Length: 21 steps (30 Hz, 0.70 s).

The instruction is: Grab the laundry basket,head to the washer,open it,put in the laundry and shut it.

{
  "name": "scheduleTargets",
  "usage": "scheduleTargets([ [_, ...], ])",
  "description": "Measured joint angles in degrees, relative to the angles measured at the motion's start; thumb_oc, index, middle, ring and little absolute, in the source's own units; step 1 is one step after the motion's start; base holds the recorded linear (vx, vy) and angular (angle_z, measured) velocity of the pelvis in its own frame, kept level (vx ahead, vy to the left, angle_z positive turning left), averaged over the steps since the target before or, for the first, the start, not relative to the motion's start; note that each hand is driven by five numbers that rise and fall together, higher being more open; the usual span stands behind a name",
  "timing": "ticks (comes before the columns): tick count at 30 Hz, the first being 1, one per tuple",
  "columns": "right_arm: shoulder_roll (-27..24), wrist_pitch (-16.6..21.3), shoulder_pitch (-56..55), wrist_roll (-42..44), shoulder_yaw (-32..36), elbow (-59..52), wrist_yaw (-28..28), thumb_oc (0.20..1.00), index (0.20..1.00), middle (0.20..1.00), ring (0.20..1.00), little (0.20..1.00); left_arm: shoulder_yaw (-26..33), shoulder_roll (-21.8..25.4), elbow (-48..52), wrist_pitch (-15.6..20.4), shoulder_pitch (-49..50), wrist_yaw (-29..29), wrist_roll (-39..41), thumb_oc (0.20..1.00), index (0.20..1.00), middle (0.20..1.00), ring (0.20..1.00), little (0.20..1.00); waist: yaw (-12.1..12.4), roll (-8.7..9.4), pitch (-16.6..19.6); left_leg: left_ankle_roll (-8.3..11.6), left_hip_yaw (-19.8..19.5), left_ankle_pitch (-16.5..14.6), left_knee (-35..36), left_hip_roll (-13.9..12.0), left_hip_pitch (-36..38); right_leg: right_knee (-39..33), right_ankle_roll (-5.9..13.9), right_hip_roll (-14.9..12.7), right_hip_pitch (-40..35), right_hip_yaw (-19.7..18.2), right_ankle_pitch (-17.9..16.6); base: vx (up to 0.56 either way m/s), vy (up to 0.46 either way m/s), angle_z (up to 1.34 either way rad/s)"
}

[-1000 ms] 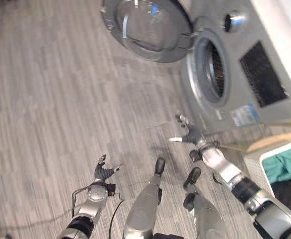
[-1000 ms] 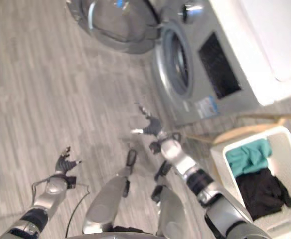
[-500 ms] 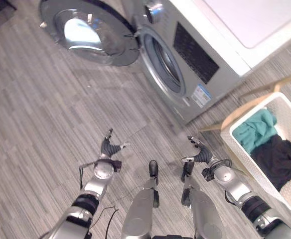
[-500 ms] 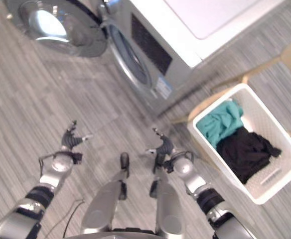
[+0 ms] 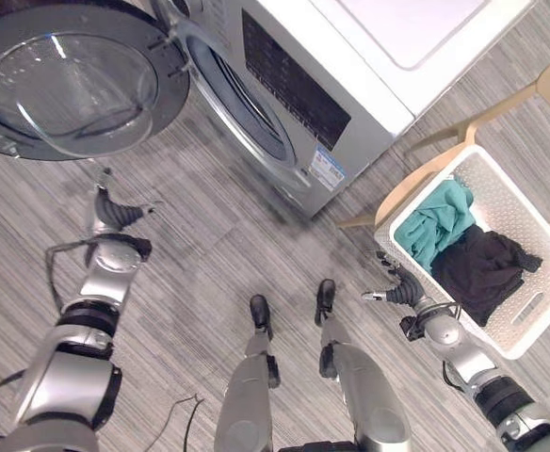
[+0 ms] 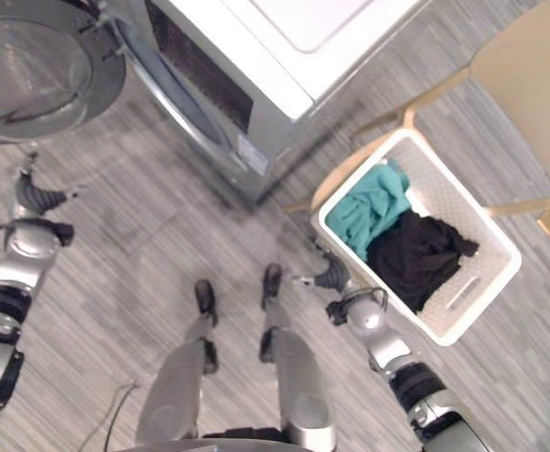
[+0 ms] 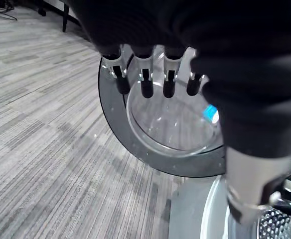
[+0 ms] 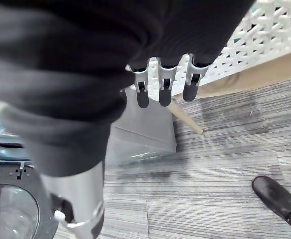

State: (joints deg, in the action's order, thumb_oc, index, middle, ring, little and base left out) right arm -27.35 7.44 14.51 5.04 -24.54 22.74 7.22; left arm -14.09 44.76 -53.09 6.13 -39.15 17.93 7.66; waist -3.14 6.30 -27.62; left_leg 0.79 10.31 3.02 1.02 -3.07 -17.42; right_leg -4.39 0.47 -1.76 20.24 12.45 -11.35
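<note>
Closer to the laundry basket (image 5: pixel 529 221) now, right hand (image 5: pixel 403 288) and left hand (image 5: pixel 108 213) hang loose-fingered, holding nothing.

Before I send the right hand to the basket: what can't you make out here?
- Washer drum inside: seen edge-on in the left eye view, and the left wrist view shows just a sliver.
- Basket bottom: covered by the teal cloth and black cloth.
- Chair: cut off by the right eye view's edge.
</note>
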Motion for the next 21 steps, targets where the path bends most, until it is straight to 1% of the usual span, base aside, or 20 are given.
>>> scheduleTargets([
  [2,-0.5,0.3,-0.3,0.1,-0.1,-0.7,-0.1,1.0,1.0,1.0,1.0,1.0,0.0,0.9,-1.6,-0.1,-0.8,0.1,-0.2,1.0,1.0,1.0,1.0,1.0,0.0,0.61,-0.3,0.12,0.1,-0.1,0.0,0.3,-0.5,0.0,0.0,-0.2,0.5,-0.1,0.0,0.01,0.051,0.02],
  [4,-0.6,0.5,-0.8,0.1,-0.1,-1.8,-0.5,1.0,1.0,1.0,1.0,1.0,-0.1,3.1,-3.2,-0.6,-2.1,0.1,-1.4,1.0,1.0,1.0,1.0,1.0,-0.2,1.56,-0.7,0.17,-0.1,-0.1,-0.5,0.3,-1.3,0.0,0.0,-0.4,1.0,0.0,0.0,0.0,0.043,0.03],
  [5,-0.6,0.7,-0.9,0.1,-0.1,-1.9,-0.8,1.0,1.0,1.0,1.0,1.0,-0.2,5.4,-2.8,-0.8,-2.8,0.1,-1.8,1.0,1.0,1.0,1.0,1.0,0.0,2.74,-1.3,0.26,-0.1,-0.2,-1.0,0.3,-1.9,0.1,-0.01,-0.5,1.3,-0.1,0.0,0.01,0.045,0.07],
  [7,-0.8,1.0,-1.2,0.2,0.1,-1.9,-1.1,1.0,1.0,1.0,1.0,1.0,-0.3,6.5,-3.0,-1.2,-3.9,0.1,-1.8,1.0,1.0,1.0,1.0,1.0,0.0,3.3,-1.5,0.28,-0.3,-0.2,-1.2,0.3,-2.5,0.2,-0.01,-0.5,1.6,0.1,0.0,0.01,0.041,0.07],
  [8,-0.7,1.1,-1.2,0.2,0.0,-2.0,-1.2,1.0,1.0,1.0,1.0,1.0,-1.4,7.6,-3.0,-1.2,-4.3,0.1,-2.0,1.0,1.0,1.0,1.0,1.0,0.1,3.83,-1.8,0.28,-0.3,-0.2,-1.3,0.4,-2.6,0.2,-0.01,-0.7,1.7,0.1,0.0,0.0,0.046,0.05],
  [11,-0.7,1.3,-1.2,0.4,0.1,-2.0,-1.2,1.0,1.0,1.0,1.0,1.0,-1.9,7.8,-2.3,-1.2,-4.4,0.1,-4.1,1.0,1.0,1.0,1.0,1.0,0.0,3.89,-1.8,0.25,-0.4,-0.4,-1.7,0.7,-3.0,0.2,-0.01,-1.0,1.8,0.2,0.0,-0.01,0.041,0.05],
  [13,-0.7,1.5,-1.4,0.6,0.5,-2.0,-1.2,1.0,1.0,1.0,1.0,1.0,-3.7,8.3,-1.5,-1.6,-7.3,0.1,-5.7,1.0,1.0,1.0,1.0,1.0,0.0,3.93,-1.8,0.12,-1.4,-0.9,-3.6,0.7,-5.1,0.2,0.13,-1.1,2.6,0.8,-0.1,-0.01,0.04,0.16],
  [16,-0.7,1.6,-1.7,0.6,0.6,-2.0,-1.2,1.0,1.0,1.0,1.0,1.0,-4.3,8.5,-3.0,-2.1,-10.1,0.2,-7.1,1.0,1.0,1.0,1.0,1.0,0.0,3.96,-1.8,0.06,-1.6,-1.7,-5.1,0.5,-5.7,0.5,0.23,-1.0,2.6,1.0,-0.3,-0.01,0.016,0.04],
  [18,-0.8,1.6,-1.9,0.6,0.6,-2.3,-1.3,1.0,1.0,1.0,1.0,1.0,-5.8,10.1,-5.8,-3.0,-12.4,0.6,-9.1,1.0,1.0,1.0,1.0,1.0,-0.5,4.12,-1.7,-0.1,-1.4,-2.9,-7.3,0.1,-6.3,1.1,0.24,-0.9,2.6,0.6,-0.3,-0.01,0.014,-0.09],
  [20,-0.9,1.6,-2.3,0.6,0.8,-3.0,-1.3,1.0,1.0,1.0,1.0,1.0,-6.3,12.1,-8.8,-4.1,-15.4,1.2,-10.2,1.0,1.0,1.0,1.0,1.0,-1.5,4.31,-1.6,-0.03,-1.5,-3.8,-9.4,-0.2,-7.4,1.3,0.26,-0.8,2.7,0.5,-0.3,0.0,0.005,-0.03],
  [21,-1.0,1.8,-3.4,0.6,1.4,-4.0,-1.5,1.0,1.0,1.0,1.0,1.0,-7.7,13.6,-10.5,-4.6,-17.8,3.0,-11.3,1.0,1.0,1.0,1.0,1.0,-1.6,4.46,-1.5,-0.24,-1.4,-4.7,-11.1,-0.5,-7.9,1.6,0.37,-0.7,2.7,0.1,-0.4,0.01,0.014,-0.13],
])
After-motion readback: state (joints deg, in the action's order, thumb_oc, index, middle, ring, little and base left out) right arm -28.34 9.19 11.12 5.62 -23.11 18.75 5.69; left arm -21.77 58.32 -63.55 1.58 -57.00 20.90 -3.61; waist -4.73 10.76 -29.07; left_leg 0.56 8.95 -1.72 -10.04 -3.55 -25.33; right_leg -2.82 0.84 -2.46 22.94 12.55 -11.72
